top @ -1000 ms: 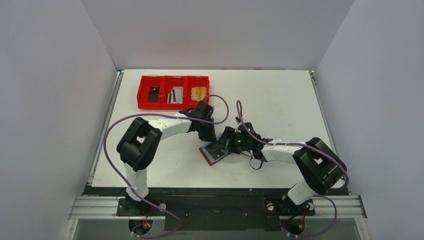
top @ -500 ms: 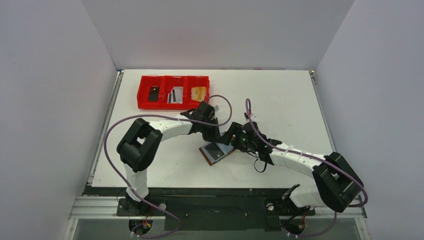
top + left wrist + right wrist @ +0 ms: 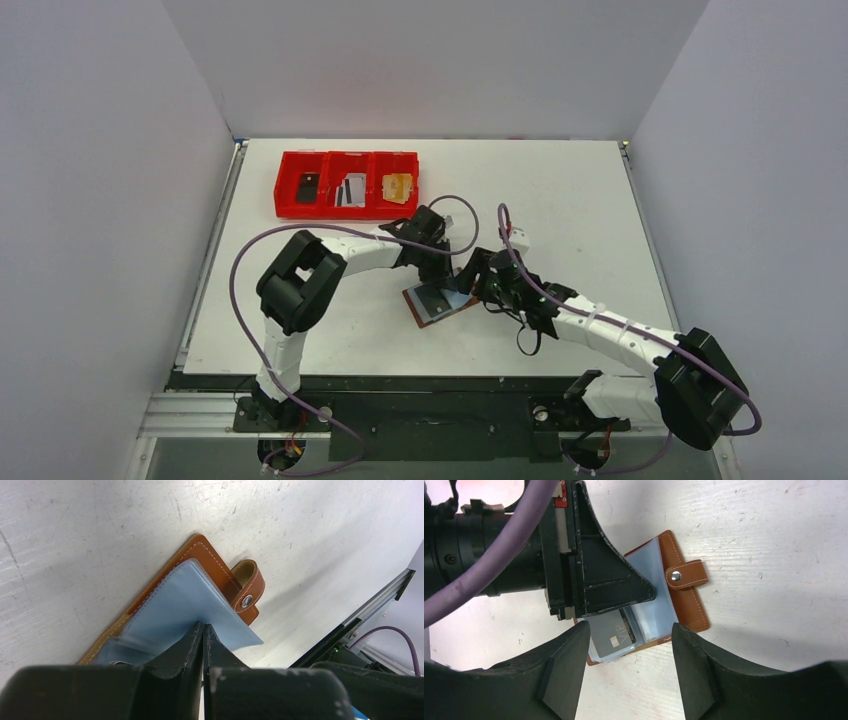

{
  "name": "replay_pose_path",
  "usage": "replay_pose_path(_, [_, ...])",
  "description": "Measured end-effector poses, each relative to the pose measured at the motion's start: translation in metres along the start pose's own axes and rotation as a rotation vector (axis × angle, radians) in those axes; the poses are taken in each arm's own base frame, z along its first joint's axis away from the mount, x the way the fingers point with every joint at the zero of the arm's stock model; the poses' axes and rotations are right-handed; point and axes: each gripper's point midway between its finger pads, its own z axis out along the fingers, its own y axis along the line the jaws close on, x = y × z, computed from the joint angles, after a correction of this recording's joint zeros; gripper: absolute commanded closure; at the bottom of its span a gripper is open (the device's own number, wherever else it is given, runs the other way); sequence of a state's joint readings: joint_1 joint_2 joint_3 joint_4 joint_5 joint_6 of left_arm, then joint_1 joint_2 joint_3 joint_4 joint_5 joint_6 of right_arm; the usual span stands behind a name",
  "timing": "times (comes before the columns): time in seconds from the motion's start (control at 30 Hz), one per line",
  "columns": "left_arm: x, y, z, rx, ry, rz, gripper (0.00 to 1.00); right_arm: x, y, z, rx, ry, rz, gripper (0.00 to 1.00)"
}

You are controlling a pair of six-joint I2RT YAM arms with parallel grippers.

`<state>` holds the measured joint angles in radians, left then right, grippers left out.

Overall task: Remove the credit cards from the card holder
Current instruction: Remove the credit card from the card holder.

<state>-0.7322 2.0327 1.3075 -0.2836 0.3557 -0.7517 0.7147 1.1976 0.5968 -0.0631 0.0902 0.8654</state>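
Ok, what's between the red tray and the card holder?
The left gripper, shut, and its wrist fill that stretch, tips on the card holder's blue sleeves; otherwise just bare table. The top view shows it.

You find the card holder lying open mid-bench, toward the near edge, a card inside. The tray sits behind it, by the far-left corner. Left claw rests on the holder; right claw hangs above.

text: "VIP" | on: grey card tucked in card holder | other text: none legible
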Motion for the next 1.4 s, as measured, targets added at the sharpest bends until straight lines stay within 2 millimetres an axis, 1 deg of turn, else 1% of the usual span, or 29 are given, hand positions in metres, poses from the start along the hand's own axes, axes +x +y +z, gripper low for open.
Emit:
replay_pose_path(0.13, [0.000, 0.000, 0.000, -0.006, 0.002, 0.008, 1.00, 0.005, 0.004, 0.000, -0.018, 0.015, -0.026, 0.49])
replay_pose_path(0.17, [0.001, 0.001, -0.001, -0.010, 0.004, 0.011, 0.98, 0.006, 0.005, 0.001, -0.024, 0.021, -0.028, 0.51])
replay_pose_path(0.33, [0.001, 0.007, -0.006, -0.031, 0.010, 0.028, 0.96, 0.020, 0.013, 0.010, -0.066, 0.076, -0.054, 0.57])
replay_pose_path(0.43, [-0.003, 0.012, -0.015, -0.049, 0.004, 0.028, 0.95, 0.029, 0.018, 0.018, -0.091, 0.121, -0.063, 0.59])
replay_pose_path(0.5, [-0.009, 0.015, -0.023, -0.054, -0.011, 0.023, 0.95, 0.034, 0.022, 0.022, -0.108, 0.146, -0.066, 0.60])
replay_pose_path(0.67, [-0.023, 0.016, -0.038, -0.047, -0.051, 0.018, 0.95, 0.041, 0.030, 0.030, -0.141, 0.185, -0.065, 0.62])
replay_pose_path(0.8, [-0.029, 0.021, -0.045, -0.060, -0.070, 0.005, 0.95, 0.044, 0.035, 0.037, -0.150, 0.212, -0.070, 0.64])
replay_pose_path(0.9, [-0.030, 0.028, -0.054, -0.091, -0.089, -0.007, 0.95, 0.048, 0.035, 0.045, -0.148, 0.233, -0.074, 0.64])
replay_pose_path(1.0, [-0.028, 0.037, -0.065, -0.127, -0.113, -0.016, 0.95, 0.053, 0.030, 0.051, -0.133, 0.254, -0.077, 0.64])
replay_pose_path(1.13, [-0.018, 0.048, -0.078, -0.160, -0.127, -0.027, 0.95, 0.059, 0.023, 0.055, -0.117, 0.273, -0.077, 0.64])
replay_pose_path(1.27, [-0.004, 0.057, -0.084, -0.182, -0.115, -0.033, 0.95, 0.060, 0.023, 0.056, -0.117, 0.279, -0.076, 0.64])
replay_pose_path(1.4, [0.007, 0.059, -0.082, -0.190, -0.095, -0.027, 0.95, 0.061, 0.023, 0.056, -0.116, 0.282, -0.069, 0.64])
